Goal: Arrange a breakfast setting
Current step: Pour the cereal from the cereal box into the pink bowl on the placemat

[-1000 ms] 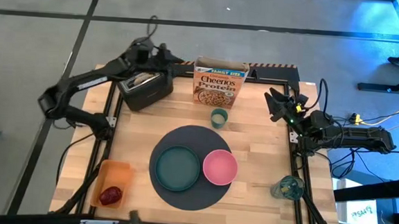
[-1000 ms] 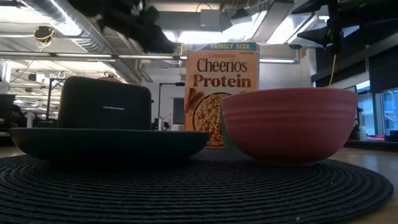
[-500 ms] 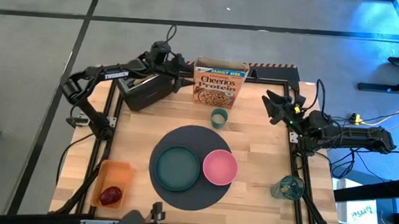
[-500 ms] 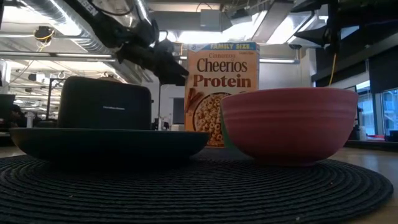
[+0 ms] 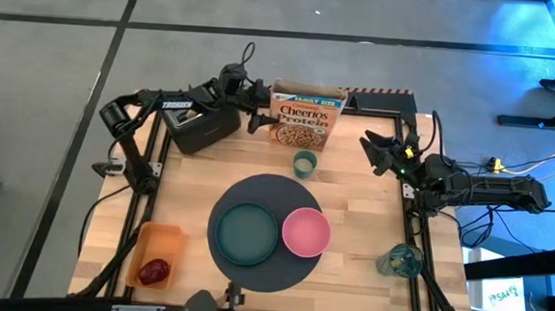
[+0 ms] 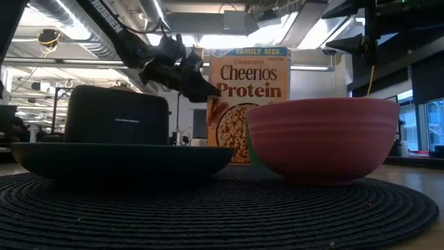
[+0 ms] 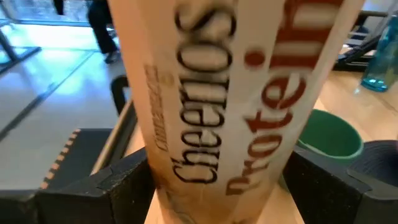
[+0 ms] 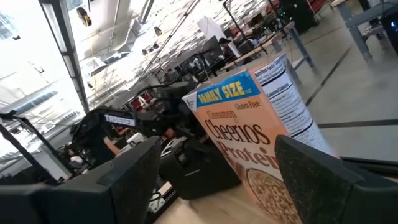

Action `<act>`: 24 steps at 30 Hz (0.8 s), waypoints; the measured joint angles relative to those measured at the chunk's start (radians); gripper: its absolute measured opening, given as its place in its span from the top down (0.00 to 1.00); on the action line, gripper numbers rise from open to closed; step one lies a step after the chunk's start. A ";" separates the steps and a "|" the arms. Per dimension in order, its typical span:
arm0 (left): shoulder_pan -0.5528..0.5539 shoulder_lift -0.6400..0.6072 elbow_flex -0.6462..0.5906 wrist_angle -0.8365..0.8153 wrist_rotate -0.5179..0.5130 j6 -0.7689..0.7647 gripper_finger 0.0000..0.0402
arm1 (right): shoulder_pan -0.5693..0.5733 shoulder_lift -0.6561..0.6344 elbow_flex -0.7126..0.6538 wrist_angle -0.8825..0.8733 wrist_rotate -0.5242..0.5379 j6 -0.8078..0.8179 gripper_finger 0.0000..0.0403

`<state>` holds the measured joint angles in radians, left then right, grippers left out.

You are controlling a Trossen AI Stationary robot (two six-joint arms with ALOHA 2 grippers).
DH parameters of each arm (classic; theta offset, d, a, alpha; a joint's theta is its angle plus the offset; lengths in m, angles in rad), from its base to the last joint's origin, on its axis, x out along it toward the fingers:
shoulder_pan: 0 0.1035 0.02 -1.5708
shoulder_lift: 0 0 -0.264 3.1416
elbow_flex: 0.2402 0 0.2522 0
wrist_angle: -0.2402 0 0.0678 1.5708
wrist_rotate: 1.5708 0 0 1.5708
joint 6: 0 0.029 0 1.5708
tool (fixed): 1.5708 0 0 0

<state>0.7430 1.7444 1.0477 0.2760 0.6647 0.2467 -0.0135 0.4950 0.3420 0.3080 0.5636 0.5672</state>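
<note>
Wooden worktop (image 5: 353,179): at its far edge, left gripper (image 5: 263,122) spreads wide around cereal box (image 5: 306,114); right gripper (image 5: 372,151) waits open at the right edge.

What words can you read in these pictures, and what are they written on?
"FAMILY SIZE", "Cinnamon", "Cheerios", "Protein": front of the cereal box.
"Gluten Free": same box, legible in the right wrist view.
"TROSSEN": left arm.
Nutrition panel on the box's side: too small to read.
Logo on the black toaster: too small to read.
</note>
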 joint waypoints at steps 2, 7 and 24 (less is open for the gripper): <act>-0.009 0.019 0.000 0.013 -0.001 0.000 0.21 | 0.000 0.000 0.000 0.000 -0.008 0.005 0.24; -0.039 0.033 0.000 0.010 -0.060 0.058 0.28 | 0.000 0.000 0.000 0.000 -0.033 0.011 0.24; -0.098 -0.208 -0.001 -0.151 -0.219 0.095 0.98 | 0.000 0.000 0.000 0.003 -0.008 -0.007 0.41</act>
<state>0.6449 1.5363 1.0470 0.1247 0.4455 0.3418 -0.0135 0.4953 0.3420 0.3115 0.5559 0.5604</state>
